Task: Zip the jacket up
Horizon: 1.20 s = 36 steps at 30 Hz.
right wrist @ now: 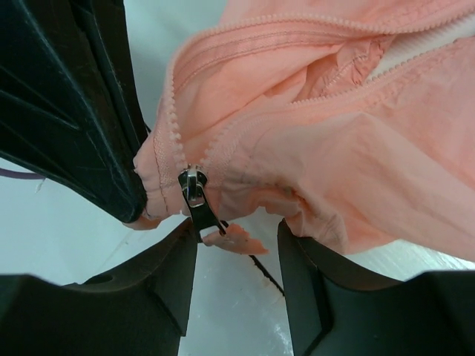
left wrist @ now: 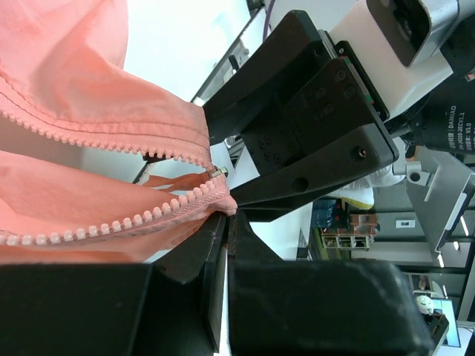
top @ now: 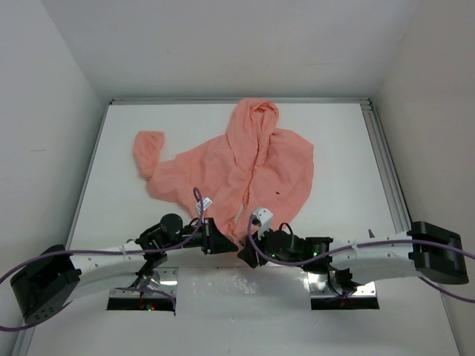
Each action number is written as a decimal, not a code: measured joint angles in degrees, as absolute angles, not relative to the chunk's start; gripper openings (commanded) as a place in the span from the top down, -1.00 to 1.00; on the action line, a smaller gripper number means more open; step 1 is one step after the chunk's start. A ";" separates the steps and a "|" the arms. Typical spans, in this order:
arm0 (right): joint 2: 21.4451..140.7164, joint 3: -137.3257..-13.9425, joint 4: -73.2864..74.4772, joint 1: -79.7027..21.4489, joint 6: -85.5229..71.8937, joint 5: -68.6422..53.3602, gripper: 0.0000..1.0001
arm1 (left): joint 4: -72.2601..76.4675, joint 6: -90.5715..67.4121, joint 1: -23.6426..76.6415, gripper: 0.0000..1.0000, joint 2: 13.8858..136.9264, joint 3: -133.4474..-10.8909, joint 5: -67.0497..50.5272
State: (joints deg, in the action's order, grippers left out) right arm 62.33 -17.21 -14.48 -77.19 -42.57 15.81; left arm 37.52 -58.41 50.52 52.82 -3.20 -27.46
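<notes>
White table (top: 334,148) under us, and the pink jacket (top: 223,170) lies spread on it, hood toward the far side. Our left gripper (left wrist: 226,222) is pinched tight on its bottom edge, while our right gripper (right wrist: 237,245) sits spread apart around the zipper pull (right wrist: 197,196).

Noted on left arm (top: 104,258) and right arm (top: 378,251): white tubular links, black joint housings, a bulky black base block at each lower outer side. Purple cables (top: 198,204) along both. Small green lights (top: 276,256) at lower centre. On left pincer (left wrist: 226,222): matte black, flat-sided fingers. On right pincer (right wrist: 237,237): same black, smooth wedge fingers. White camera block (left wrist: 386,44) with round lens, upper right; small screws (left wrist: 361,153) in black plate; white lettering on motor housing (left wrist: 453,122).
</notes>
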 measured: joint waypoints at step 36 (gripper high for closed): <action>75.92 -52.34 26.22 -71.42 -34.28 6.50 1.00 | 13.06 -42.94 51.07 1.00 44.27 -9.32 -21.21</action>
